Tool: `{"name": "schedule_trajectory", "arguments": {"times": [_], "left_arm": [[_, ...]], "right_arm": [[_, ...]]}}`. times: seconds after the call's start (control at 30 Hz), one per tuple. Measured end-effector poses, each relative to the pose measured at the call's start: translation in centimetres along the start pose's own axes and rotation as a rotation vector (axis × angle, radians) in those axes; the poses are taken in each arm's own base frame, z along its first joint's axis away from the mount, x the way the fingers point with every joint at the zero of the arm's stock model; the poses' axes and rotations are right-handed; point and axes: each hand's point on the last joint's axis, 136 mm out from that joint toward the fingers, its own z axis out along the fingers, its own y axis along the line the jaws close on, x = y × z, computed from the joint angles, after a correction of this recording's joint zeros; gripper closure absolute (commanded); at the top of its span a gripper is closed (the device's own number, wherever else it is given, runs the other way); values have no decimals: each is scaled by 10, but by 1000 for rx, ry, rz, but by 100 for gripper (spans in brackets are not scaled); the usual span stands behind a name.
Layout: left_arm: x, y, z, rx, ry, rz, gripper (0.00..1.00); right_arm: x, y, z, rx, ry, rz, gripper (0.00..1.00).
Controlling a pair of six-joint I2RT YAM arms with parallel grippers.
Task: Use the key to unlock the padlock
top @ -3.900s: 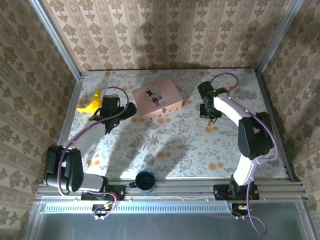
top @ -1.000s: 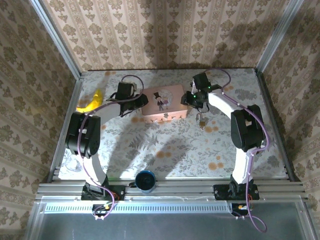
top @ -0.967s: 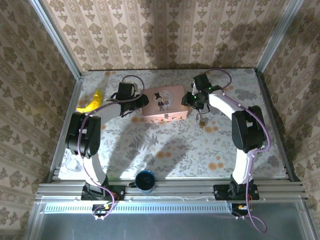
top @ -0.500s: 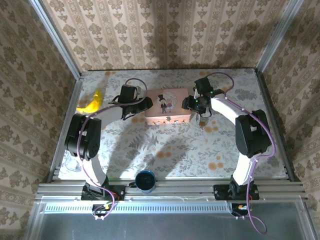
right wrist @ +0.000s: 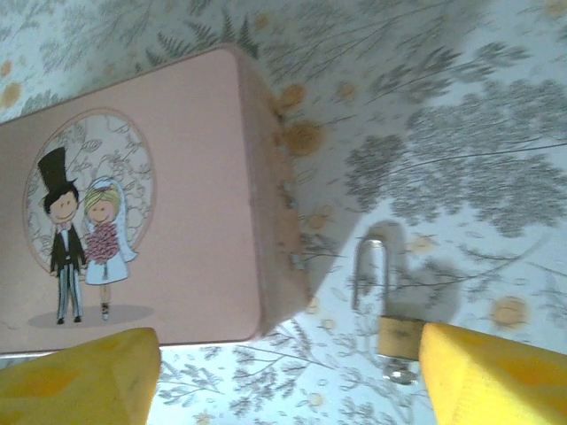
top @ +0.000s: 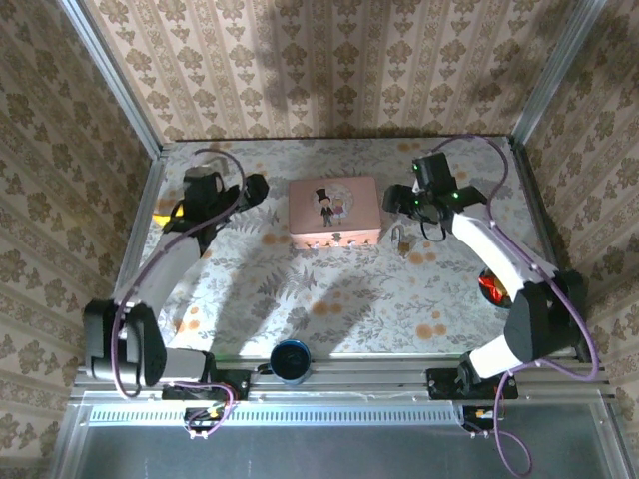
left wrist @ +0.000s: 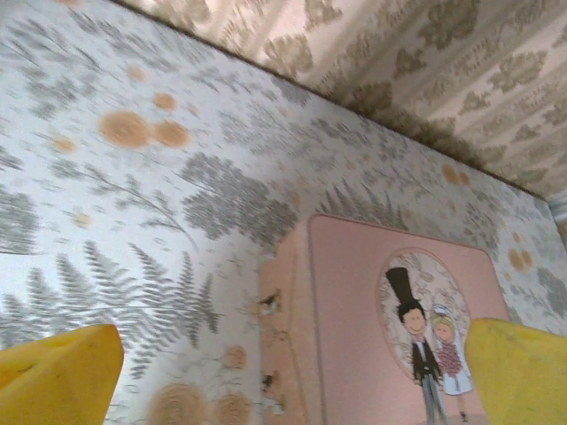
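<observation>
Patterned beige wallpaper panels wall in a table [top: 329, 289] spread with a pale cloth printed with grey ferns and orange flowers; metal posts stand at the corners.

At the left, a yellow banana [top: 168, 211] peeks out from behind the left arm. The left gripper [top: 252, 188] hovers over bare cloth, well left of the pink box [top: 334, 210]. In its wrist view the left gripper [left wrist: 288, 381] has its yellow fingertips [left wrist: 58, 372] spread wide at the two lower corners, holding and touching nothing, with the box's corner below them.

The box lies flat, lid up, with its bride-and-groom picture showing. Just to its right lies the padlock [top: 401, 242], flat on the cloth and apart from the box wall.

The right gripper [top: 397, 203] hangs above that gap. In its wrist view the jaws are wide apart and empty, and the padlock [right wrist: 399, 336] lies below, close to the right-hand fingertip [right wrist: 496, 376]; whether they touch I cannot tell.

Further right a red object [top: 491, 289] sits by the arm. A dark blue cup [top: 291, 361] stands at the near edge.
</observation>
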Motion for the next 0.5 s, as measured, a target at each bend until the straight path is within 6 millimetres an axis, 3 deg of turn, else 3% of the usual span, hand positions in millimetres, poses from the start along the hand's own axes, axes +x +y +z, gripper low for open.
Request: {"name": "schedule_trajectory", "arguments": {"times": [0.07,0.1,0.33,0.5], "left_arm": [[0,16,-15,-53,-40,18,0],[2,25,-22,-83,-58,29,0],[22,88,-56,-289,-163,120,0],[28,116,-66,-373,-219,179,0]], "right_arm": [[3,-13,-11,30,-28,-2,11],[5,-20,-17,42,-45,-3,1],[12,-57,-64,131,-237,-37,0],[22,-86,-88,202,-400,-68,0]]}}
